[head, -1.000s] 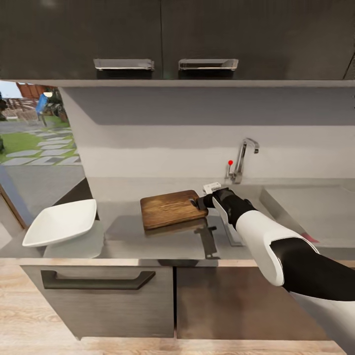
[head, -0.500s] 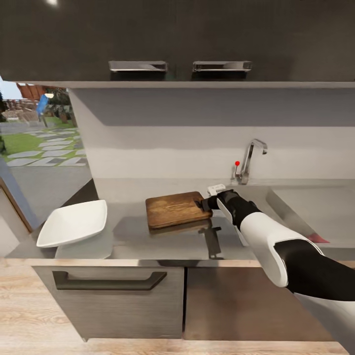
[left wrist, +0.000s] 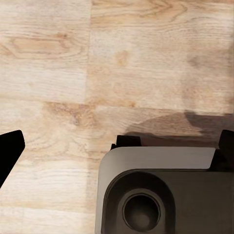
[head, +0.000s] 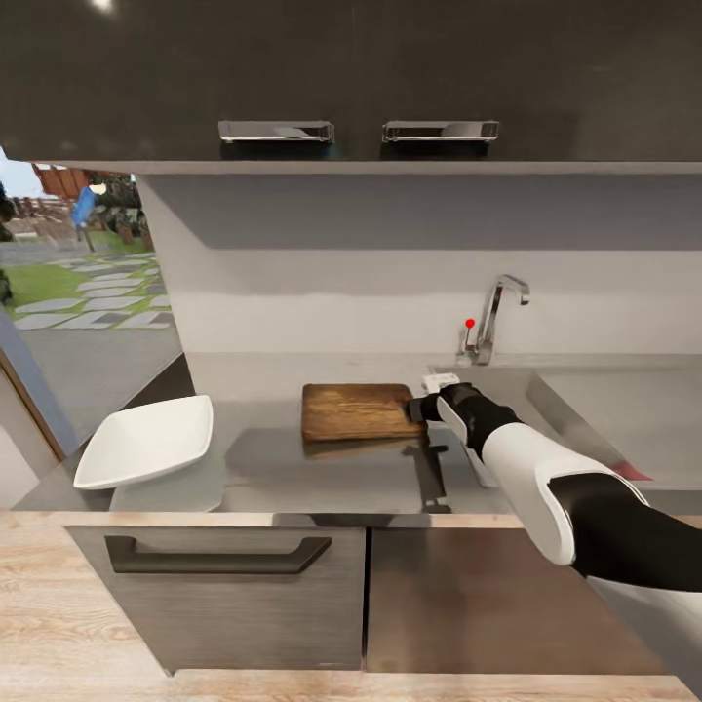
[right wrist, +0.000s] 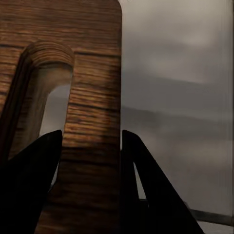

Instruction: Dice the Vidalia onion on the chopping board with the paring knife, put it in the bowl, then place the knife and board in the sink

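Two broad stretches of bare countertop (head: 263,458) lie open, one between the bowl (head: 146,441) and the chopping board (head: 357,410), the other in front of the board toward the metallic front edge. To the right the sink (head: 624,414) drops away, its tap (head: 497,312) standing against the back wall. The bowl sits at the counter's left end. The right gripper (head: 421,409) clamps the board's right end; in the wrist view its dark fingers (right wrist: 141,180) straddle the strip of wood (right wrist: 92,126) beside the handle slot. The left gripper (left wrist: 117,146) hangs over wooden floor (left wrist: 97,58), fingers spread. Since a second ago, the board has squared up to the counter and shifted right, raised above its shadow.
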